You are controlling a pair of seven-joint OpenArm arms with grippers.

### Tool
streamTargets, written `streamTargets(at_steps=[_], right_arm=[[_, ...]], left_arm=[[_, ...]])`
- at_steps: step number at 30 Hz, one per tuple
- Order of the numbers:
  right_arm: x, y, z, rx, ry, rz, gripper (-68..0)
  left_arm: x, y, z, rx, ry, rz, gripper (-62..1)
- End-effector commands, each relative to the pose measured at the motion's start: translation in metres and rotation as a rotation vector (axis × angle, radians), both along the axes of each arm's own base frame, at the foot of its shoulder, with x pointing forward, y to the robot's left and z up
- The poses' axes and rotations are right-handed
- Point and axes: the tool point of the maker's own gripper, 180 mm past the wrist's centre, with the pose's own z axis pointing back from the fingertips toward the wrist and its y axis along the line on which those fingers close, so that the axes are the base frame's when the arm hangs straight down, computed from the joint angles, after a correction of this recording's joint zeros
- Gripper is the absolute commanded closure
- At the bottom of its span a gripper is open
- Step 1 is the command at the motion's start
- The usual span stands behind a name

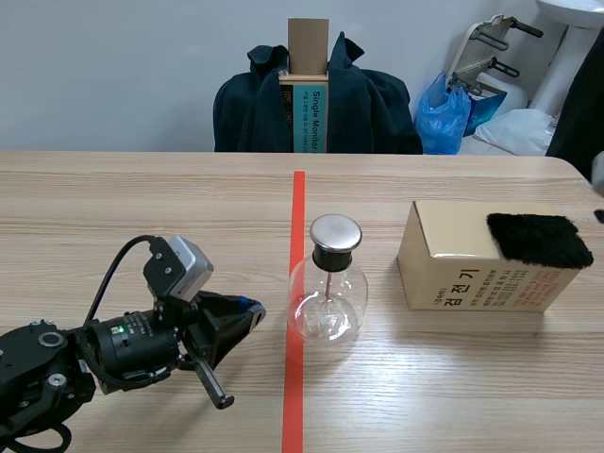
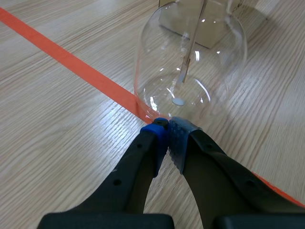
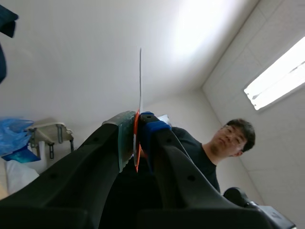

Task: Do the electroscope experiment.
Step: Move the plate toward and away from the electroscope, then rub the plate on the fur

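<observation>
Nearby, box [image 1: 453, 274] beside flask [image 1: 327, 294], cloth [image 1: 540, 239] atop, right pincer [image 3: 137, 139] gripping strip [image 3: 140, 81]

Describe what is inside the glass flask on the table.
A thin metal rod hangs down the middle of the glass flask from its metal cap, ending near a small pale spot low in the flask. The rod's top is hidden inside the dark stopper.

Left of flask [image 1: 327, 300]: blocked by left gripper [image 2: 167, 128] (tips together, just at the glass). Right: box [image 1: 453, 260], black pad [image 1: 540, 240] atop. Passable: gap between flask and box.
</observation>
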Motion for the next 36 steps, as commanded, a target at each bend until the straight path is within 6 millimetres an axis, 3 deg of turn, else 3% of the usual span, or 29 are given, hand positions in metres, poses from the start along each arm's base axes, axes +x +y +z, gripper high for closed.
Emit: streamTargets(at_steps=[1, 4, 7, 12, 16, 20, 26, 28, 29, 32, 33, 36], right_arm=[[0.0, -0.006, 0.019, 0.006, -0.053, -0.008, -0.8], [0.0, -0.017, 0.032, 0.03, -0.085, -0.035, -0.8], [-0.001, -0.028, 0.041, 0.04, -0.109, -0.056, -0.8], [-0.003, -0.041, 0.051, 0.044, -0.137, -0.092, -0.8], [-0.002, -0.044, 0.051, 0.055, -0.135, -0.108, -0.8], [-0.001, -0.051, 0.05, 0.075, -0.132, -0.141, -0.8], [-0.003, -0.066, 0.054, 0.103, -0.157, -0.226, -0.8], [-0.003, -0.075, 0.055, 0.126, -0.16, -0.267, -0.8], [-0.003, -0.079, 0.054, 0.138, -0.155, -0.287, -0.8], [-0.004, -0.088, 0.043, 0.159, -0.131, -0.334, -0.8], [-0.005, -0.089, 0.034, 0.148, -0.115, -0.349, -0.8], [-0.007, -0.087, -0.002, 0.09, -0.047, -0.364, -0.8]], left_arm=[[0.004, -0.003, 0.011, -0.031, -0.024, -0.006, -2.7], [0.001, 0.005, 0.02, -0.026, -0.043, -0.017, -2.7], [-0.009, 0.015, 0.048, -0.069, -0.07, -0.043, -2.7], [-0.046, 0.026, 0.1, -0.125, -0.095, -0.129, -2.7], [-0.077, 0.035, 0.127, -0.151, -0.062, -0.163, -2.7], [-0.087, 0.043, 0.138, -0.159, -0.048, -0.144, -2.7], [-0.084, 0.05, 0.143, -0.146, -0.065, -0.119, -2.9], [-0.082, 0.052, 0.144, -0.142, -0.074, -0.114, -10.8], [-0.081, 0.053, 0.146, -0.142, -0.081, -0.111, -20.5], [-0.079, 0.054, 0.15, -0.154, -0.098, -0.107, -59.2], [-0.078, 0.054, 0.151, -0.157, -0.104, -0.103, -62.3], [-0.077, 0.054, 0.151, -0.149, -0.107, -0.104, -62.3]])
